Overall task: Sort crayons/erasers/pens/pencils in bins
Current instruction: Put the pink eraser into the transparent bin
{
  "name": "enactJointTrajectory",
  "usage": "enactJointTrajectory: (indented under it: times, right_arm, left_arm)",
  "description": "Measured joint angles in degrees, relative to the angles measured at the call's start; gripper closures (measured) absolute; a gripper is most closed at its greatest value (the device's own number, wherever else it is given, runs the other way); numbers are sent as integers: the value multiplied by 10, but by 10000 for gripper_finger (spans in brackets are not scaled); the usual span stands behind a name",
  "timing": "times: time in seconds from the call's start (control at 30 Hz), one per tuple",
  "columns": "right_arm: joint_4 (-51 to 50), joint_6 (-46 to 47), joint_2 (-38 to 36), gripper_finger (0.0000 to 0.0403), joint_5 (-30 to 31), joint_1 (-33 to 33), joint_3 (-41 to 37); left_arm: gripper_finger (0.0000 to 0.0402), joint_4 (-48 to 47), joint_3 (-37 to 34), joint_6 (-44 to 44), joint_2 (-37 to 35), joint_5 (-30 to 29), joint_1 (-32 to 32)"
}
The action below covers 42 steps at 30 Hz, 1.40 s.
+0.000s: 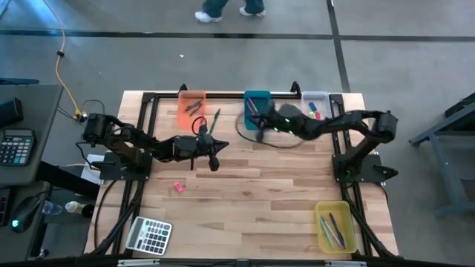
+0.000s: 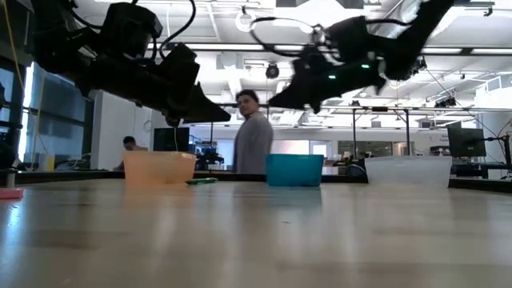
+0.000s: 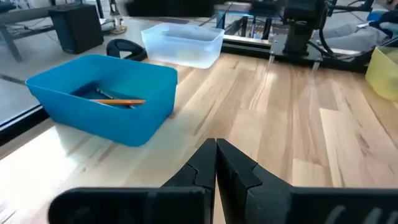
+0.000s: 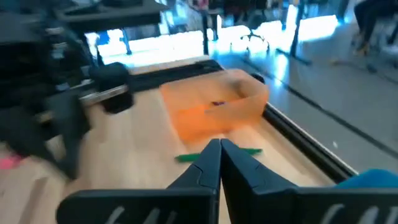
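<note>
I am looking down on a wooden table (image 1: 252, 178) with both arms reaching toward its middle. My left gripper (image 1: 214, 162) hangs above bare wood in front of the orange bin (image 1: 191, 108), its jaws pressed together on nothing. My right gripper (image 1: 261, 123) hovers at the teal bin (image 1: 257, 104), jaws likewise pressed together and empty, raised well clear of the tabletop in the level view.

The four bins: orange and teal side by side along the far edge, a clear bin (image 1: 315, 103) next to the teal one, and a yellow bin (image 1: 333, 225) well apart at the near right corner. The teal bin holds an orange pencil (image 3: 118, 101) and some darker sticks. The yellow bin holds several thin sticks, the clear one small coloured bits; a couple of dark pens or pencils lie in the orange bin.

Still loose on the table: a green pencil (image 1: 214, 121) lying just beside the orange bin, and a pink eraser (image 1: 178, 187) alone on the wood nearer my left arm. A grey calculator (image 1: 148, 236) sits at the near left corner.

I judge sorting is nearly done, with neither gripper carrying anything. The next move calls for spreading one set of jaws, lowering over the green pencil or the eraser, and closing squarely across it before lifting toward its bin
</note>
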Motion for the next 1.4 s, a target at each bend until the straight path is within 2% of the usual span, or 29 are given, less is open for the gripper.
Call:
enactJointTrajectory:
  times: [0.2,0.3,0.4,0.53,0.7,0.83,0.97,1.17,1.23,1.4]
  right_arm:
    - [91,-7,-89,402,-4,0,-129]
    - [105,-8,-134,403,-9,-5,-183]
    - [124,-16,-171,403,-14,-13,-230]
    - [157,-33,-202,403,-16,-24,-282]
    - [179,-40,-228,403,-14,-45,-312]
    - [180,-38,-234,403,-15,-53,-319]
    - [184,-37,-233,403,-16,-53,-320]
    - [187,-33,-233,403,-16,-53,-320]
    - [186,-32,-233,403,-16,-53,-320]
    - [187,-32,-233,403,-27,-53,-320]
  left_arm:
    - [401,-10,3,17,-2,15,0]
    - [401,-51,17,42,-16,31,-6]
    - [401,-161,47,45,-46,84,-16]
    - [401,-380,108,45,-86,135,-40]
    - [401,-671,199,31,-99,139,-78]
    - [393,-811,241,5,-99,135,-120]
    - [369,-900,261,-37,-99,147,-168]
    - [316,-970,261,-106,-84,199,-260]
    - [298,-975,261,-105,-77,191,-291]
    - [264,-1003,261,-101,-47,116,-338]
